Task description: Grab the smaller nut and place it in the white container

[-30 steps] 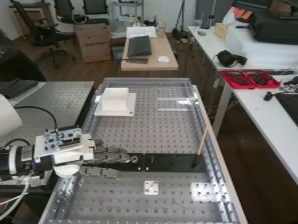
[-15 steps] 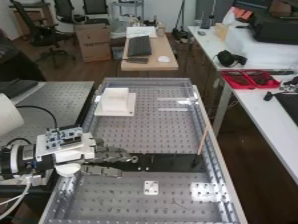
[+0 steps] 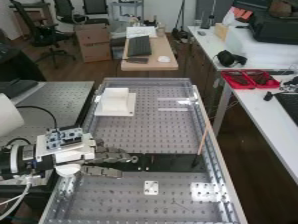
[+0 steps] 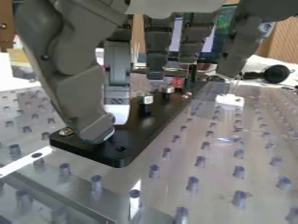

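Perforated worktop (image 3: pixel 146 132) with black plate (image 4: pixel 123 145). The hand (image 3: pixel 110 156), partly open, nothing visibly held, is poised low, presumably for pinching among the nuts (image 4: pixel 147 99) near its fingers; the smaller cannot be told. Well apart, the white container (image 3: pixel 116 100) is placed for receipt.

Boxy white container (image 3: pixel 116 101) upright on bench (image 3: pixel 149 137) — metallic nuts (image 4: pixel 148 99) on black plate (image 4: pixel 146 128).

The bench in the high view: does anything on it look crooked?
The thin stick looks a little odd: it slants between the black plate and the side rail, out of line with both.
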Robot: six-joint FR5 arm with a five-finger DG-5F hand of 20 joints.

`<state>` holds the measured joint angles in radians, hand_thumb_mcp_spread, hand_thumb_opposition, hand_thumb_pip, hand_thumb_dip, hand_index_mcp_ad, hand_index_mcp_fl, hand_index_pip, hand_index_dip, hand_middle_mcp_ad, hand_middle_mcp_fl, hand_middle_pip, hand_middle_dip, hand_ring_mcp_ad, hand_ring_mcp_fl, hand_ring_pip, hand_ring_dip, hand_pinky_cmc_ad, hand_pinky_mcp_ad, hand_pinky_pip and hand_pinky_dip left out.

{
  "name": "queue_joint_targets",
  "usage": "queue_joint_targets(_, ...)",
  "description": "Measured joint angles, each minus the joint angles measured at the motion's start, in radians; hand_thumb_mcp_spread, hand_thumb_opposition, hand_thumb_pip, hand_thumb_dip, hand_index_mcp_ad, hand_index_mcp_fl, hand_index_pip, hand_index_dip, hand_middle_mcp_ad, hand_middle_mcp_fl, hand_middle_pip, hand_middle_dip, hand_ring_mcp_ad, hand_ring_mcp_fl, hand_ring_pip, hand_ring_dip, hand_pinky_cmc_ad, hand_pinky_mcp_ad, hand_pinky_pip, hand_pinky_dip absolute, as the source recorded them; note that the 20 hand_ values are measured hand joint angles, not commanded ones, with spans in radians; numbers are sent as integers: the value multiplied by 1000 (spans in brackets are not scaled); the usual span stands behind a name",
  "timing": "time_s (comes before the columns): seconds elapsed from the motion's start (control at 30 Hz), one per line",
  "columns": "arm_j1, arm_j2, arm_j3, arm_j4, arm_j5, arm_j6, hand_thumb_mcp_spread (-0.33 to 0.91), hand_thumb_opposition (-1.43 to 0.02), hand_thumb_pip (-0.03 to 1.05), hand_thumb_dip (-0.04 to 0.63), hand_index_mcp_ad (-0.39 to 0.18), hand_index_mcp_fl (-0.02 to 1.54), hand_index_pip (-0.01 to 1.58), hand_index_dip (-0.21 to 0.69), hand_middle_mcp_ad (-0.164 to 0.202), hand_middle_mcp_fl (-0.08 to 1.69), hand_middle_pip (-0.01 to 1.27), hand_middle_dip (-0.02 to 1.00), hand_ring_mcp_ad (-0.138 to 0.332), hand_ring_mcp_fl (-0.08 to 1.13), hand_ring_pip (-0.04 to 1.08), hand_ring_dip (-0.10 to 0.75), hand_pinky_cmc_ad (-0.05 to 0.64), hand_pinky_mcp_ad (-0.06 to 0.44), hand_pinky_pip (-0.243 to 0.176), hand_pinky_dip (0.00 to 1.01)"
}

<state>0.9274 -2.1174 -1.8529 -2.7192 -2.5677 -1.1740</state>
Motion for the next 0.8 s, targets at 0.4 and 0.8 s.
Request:
queue_joint_targets(0.4, 9, 9, -17, 2, 11, 3, 454, -857, 716, 258, -173, 24, 1504, 93, 31, 168, 120, 202, 99, 7, 98, 82, 346, 286, 3, 243)
queue_joint_targets(0.8, 4, 26, -44, 26, 12, 19, 440, -857, 721, 253, -171, 24, 1510, 87, 35, 148, 120, 202, 99, 7, 101, 82, 346, 286, 0, 260)
